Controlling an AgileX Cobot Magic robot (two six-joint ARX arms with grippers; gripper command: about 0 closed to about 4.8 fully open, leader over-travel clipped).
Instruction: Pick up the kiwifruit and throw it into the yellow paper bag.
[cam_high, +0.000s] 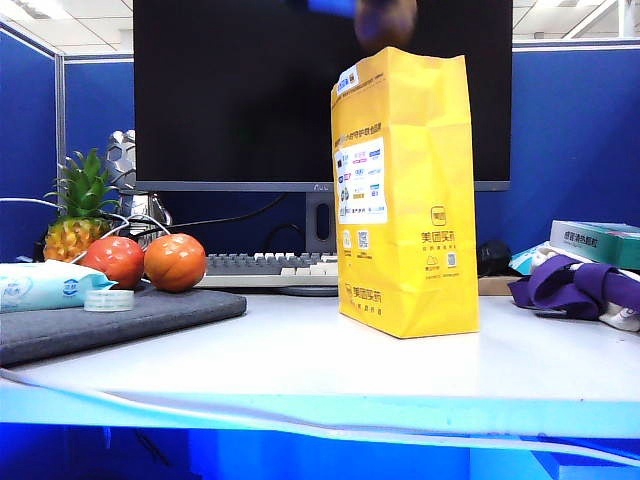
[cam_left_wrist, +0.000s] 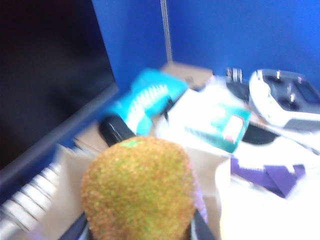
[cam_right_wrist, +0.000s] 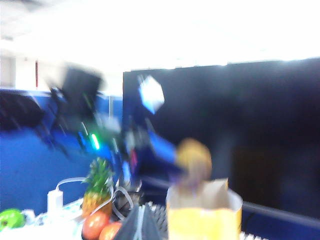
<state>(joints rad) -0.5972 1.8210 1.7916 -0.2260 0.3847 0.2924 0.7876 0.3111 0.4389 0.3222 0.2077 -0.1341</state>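
Gripping the fuzzy olive-brown oval kiwifruit (cam_left_wrist: 139, 190) between its dark fingers, the left claw (cam_left_wrist: 140, 227) hung directly above the open mouth of the tall, creased bright-yellow paper bag (cam_high: 405, 195). In the exterior view the kiwifruit (cam_high: 386, 20) appeared as a blurred brown shape at the upper frame edge, just over the bag's top rim. The right wrist view likewise showed the kiwifruit (cam_right_wrist: 194, 159) poised above the bag (cam_right_wrist: 204, 217), carried by the blurred left arm. The right claw (cam_right_wrist: 139, 222) was visible only as a dark shape at the frame edge; it was closed, holding nothing. The bag stood upright on the white table (cam_high: 300, 350), in front of a black monitor (cam_high: 230, 90). Two shiny red-orange round fruits (cam_high: 148, 261) and a small pineapple (cam_high: 78, 212) lay well apart, to the bag's left.
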